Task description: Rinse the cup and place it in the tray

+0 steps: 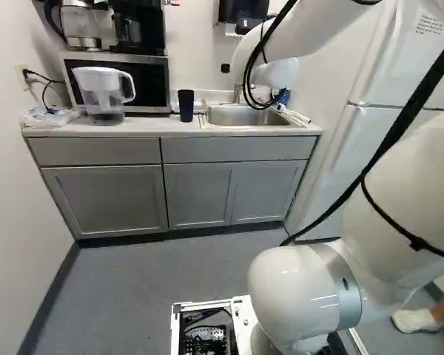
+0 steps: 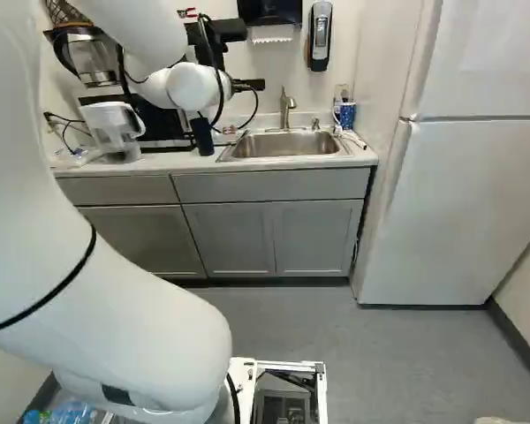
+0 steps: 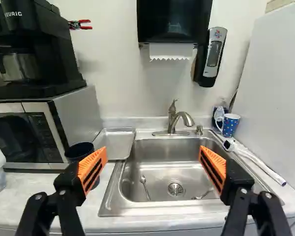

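Your dark cup (image 1: 186, 106) is upright on the cntr (image 1: 144, 129), just beside the microwave (image 3: 34, 128), nr the front L corner of the metal tray (image 3: 115, 142). Tray's btwn microwave & sink (image 3: 113, 196); 2 utensils lie in the sink, faucet (image 3: 179, 120) at its back edge. Your gripper (image 2: 249, 85) is open w/ nothing btwn its fingers. Dotted mug (image 3: 229, 125) is nr the cntr's back R corner, brush (image 3: 258, 162) along the sink's R edge.

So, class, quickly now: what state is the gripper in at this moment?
Gripper: open, its two orange-padded fingers standing well apart, holding nothing.
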